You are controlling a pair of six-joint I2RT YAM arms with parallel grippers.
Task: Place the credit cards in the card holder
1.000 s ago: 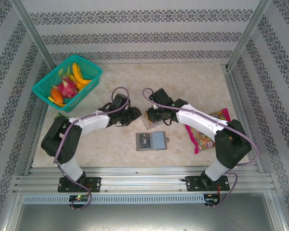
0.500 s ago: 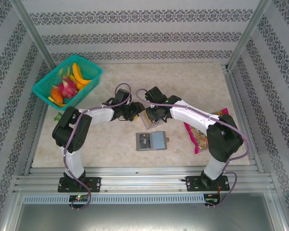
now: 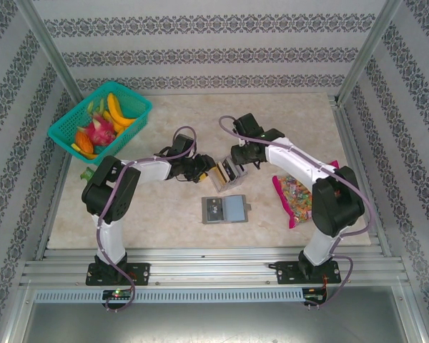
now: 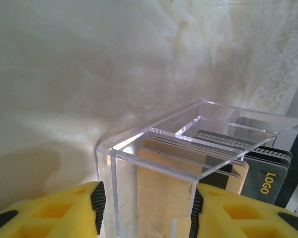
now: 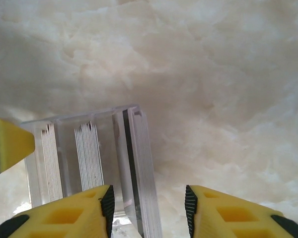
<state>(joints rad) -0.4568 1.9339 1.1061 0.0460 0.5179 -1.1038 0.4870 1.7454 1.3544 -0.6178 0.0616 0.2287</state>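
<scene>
The left gripper has its jaws clamped on a clear tray holding upright credit cards. The right gripper hovers at the tray's end, jaws parted. The dark-grey card holder lies nearby on the counter.

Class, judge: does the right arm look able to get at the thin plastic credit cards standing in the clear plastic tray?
Probably yes. The left gripper holds the clear plastic tray by its sides, and the right gripper, jaws apart, faces the credit cards edge-on with nothing visibly between.
</scene>
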